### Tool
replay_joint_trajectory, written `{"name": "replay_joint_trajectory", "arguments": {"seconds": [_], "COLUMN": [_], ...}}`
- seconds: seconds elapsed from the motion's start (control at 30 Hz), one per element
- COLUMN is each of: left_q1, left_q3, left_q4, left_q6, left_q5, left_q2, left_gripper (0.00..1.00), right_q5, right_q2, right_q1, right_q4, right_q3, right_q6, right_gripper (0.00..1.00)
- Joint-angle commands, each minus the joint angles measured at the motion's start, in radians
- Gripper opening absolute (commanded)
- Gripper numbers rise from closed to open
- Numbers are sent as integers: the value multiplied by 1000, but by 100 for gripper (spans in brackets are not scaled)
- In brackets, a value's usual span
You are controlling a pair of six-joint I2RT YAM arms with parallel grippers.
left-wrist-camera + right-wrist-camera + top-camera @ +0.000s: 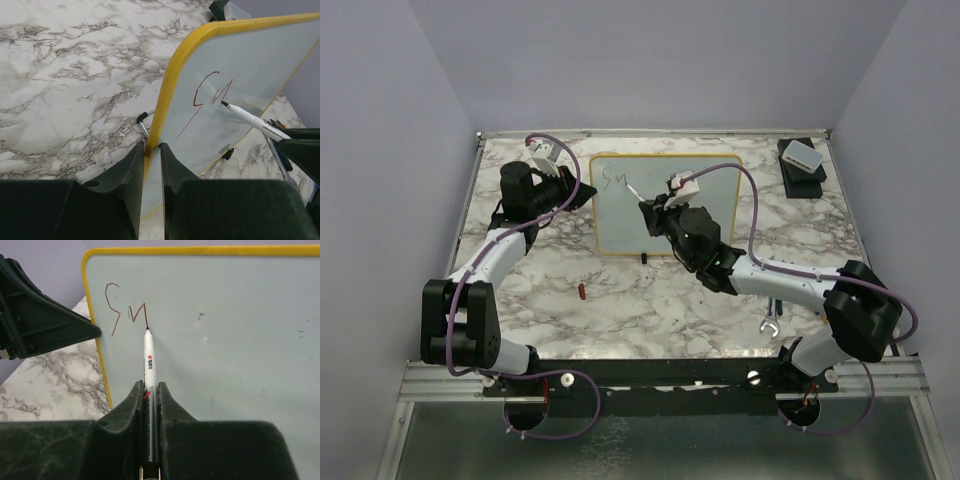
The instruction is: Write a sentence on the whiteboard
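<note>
Right hand [149, 386] clamped on marker [148, 357] at sentence [127, 310]; left hand [152, 147] clamped on whiteboard [240, 65] rim, plain only from its wrist.

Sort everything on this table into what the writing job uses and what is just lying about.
In use: whiteboard, its edge clamped by the left gripper; marker, held in the right gripper, tip on the board; first letters at top left.
Lying about: small red piece in front of the board; white box at the far right corner; wrench near the right arm.
</note>
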Motion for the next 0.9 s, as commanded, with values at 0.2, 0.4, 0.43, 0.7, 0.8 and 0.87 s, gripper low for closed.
{"name": "replay_joint_trajectory", "arguments": {"seconds": [0.2, 0.4, 0.43, 0.7, 0.8, 0.87], "left_q1": [1, 1, 1, 1, 1, 1], "left_q3": [-9, -9, -9, -11, -11, -11], "left_q4": [-21, -20, -21, -21, -20, -20], "left_q6": [13, 11, 11, 9, 10, 9], "left_q5": [11, 10, 9, 10, 9, 11], "left_q2": [-29, -28, -28, -28, -28, -29], "left_gripper": [19, 19, 19, 19, 19, 19], "right_q5": [8, -70, -86, -92, -72, -61], "right_q2": [-17, -73, -78, -41, -20, -10], "right_q1": [-7, 13, 20, 30, 30, 30], "right_q4": [-33, 29, 35, 45, 45, 50], "right_q3": [-42, -66, -66, -1, 26, 38], "right_q6": [27, -30, -40, -69, -80, -86], "right_gripper": [1, 1, 1, 1, 1, 1]}}
